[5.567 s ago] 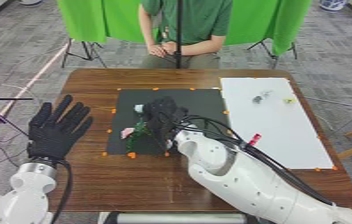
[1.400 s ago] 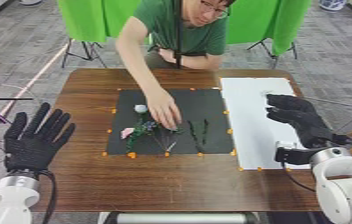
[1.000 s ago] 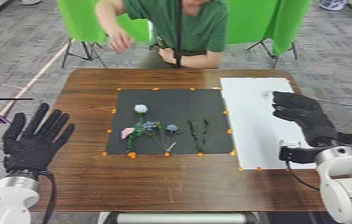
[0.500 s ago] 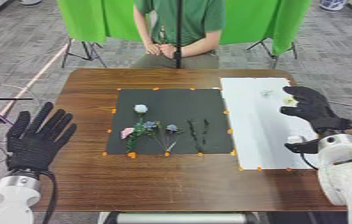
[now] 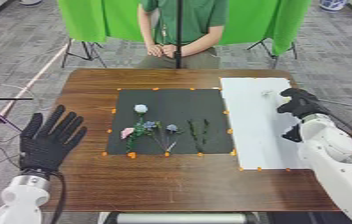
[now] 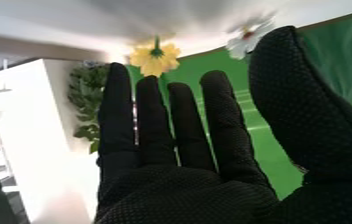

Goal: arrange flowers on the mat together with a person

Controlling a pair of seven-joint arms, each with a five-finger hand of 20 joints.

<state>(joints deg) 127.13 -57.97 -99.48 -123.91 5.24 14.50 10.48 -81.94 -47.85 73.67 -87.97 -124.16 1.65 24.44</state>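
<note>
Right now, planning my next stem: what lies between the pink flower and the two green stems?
Blue flowers, their stems and green leaves, in the head view.

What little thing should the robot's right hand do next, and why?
Probably ease the right hand slightly toward the yellow flower: its fingers are straight and hold nothing, the bloom shows near their tips, and the black mat has no yellow one.

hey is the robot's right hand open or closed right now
Open: in the right wrist view, the right hand has straight fingers, with the yellow flower showing past their tips.
</note>
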